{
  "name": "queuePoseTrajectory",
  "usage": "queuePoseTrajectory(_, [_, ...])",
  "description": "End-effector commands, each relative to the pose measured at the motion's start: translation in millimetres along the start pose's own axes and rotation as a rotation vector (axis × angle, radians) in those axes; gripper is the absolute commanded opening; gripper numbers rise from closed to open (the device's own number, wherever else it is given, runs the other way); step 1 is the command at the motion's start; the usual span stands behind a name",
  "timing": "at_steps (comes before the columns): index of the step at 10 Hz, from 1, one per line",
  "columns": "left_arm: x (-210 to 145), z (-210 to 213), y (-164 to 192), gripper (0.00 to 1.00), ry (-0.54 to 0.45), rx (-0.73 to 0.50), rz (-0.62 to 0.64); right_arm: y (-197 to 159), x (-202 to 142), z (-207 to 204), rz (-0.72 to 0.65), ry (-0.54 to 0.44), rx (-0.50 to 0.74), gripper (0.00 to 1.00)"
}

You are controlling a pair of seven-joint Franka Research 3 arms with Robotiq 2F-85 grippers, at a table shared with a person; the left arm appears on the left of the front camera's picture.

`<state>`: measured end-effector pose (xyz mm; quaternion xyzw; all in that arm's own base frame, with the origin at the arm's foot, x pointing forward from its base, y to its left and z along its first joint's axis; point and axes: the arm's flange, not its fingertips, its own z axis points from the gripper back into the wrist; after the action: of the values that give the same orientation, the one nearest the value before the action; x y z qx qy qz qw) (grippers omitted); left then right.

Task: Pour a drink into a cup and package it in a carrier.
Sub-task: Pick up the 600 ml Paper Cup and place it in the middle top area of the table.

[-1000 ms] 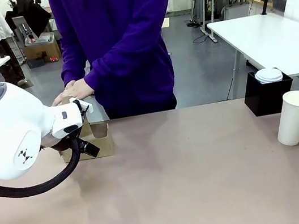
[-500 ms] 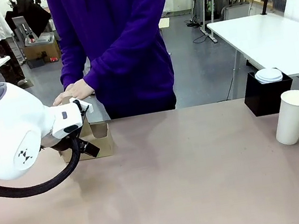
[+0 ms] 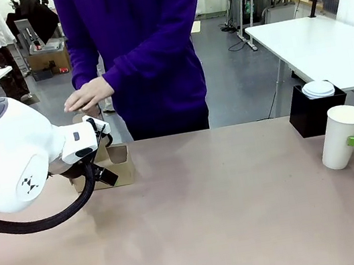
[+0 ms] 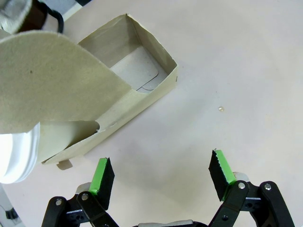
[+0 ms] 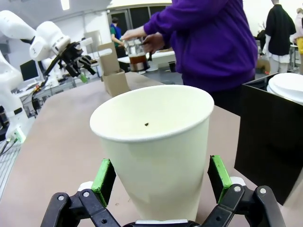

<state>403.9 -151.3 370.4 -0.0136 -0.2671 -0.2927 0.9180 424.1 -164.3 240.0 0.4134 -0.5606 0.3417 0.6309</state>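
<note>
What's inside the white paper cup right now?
The cup has no lid. Its upper inside wall is bare white with one small dark speck. The near rim hides the bottom, so whether it holds anything cannot be told.

The cup (image 5: 156, 156) was plain white, with one tiny dark speck inside. The carrier (image 4: 142, 90) was plain brown cardboard. The drink (image 5: 137, 60) was dark brown. The table (image 3: 232, 218) was a pale pinkish brown. The left end effector (image 4: 162, 170) and the right end effector (image 5: 161, 172) were black with bright green pads (image 4: 103, 171). The person's sweater (image 3: 143, 50) was purple. The box (image 3: 310, 115) was black, and the lids (image 3: 318, 88) on it were white. The left arm (image 3: 11, 157) was white with a black cable (image 3: 42, 223).
</note>
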Motion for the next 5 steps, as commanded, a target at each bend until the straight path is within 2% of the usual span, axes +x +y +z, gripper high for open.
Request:
queuePoseTrajectory(1, [-0.1,0.2,0.0,1.0,0.0,-0.001,0.0,-2.3,0.5,-14.3,0.008,0.006,0.003,1.0])
queuePoseTrajectory(4, [-0.1,0.2,0.0,1.0,0.0,-0.001,0.0,-1.2,1.5,-25.4,0.002,-0.002,0.017,1.0])
queuePoseTrajectory(5, [-0.1,0.2,0.0,1.0,0.0,-0.001,0.0,-2.8,1.3,-25.0,-0.02,-0.007,0.027,0.8])
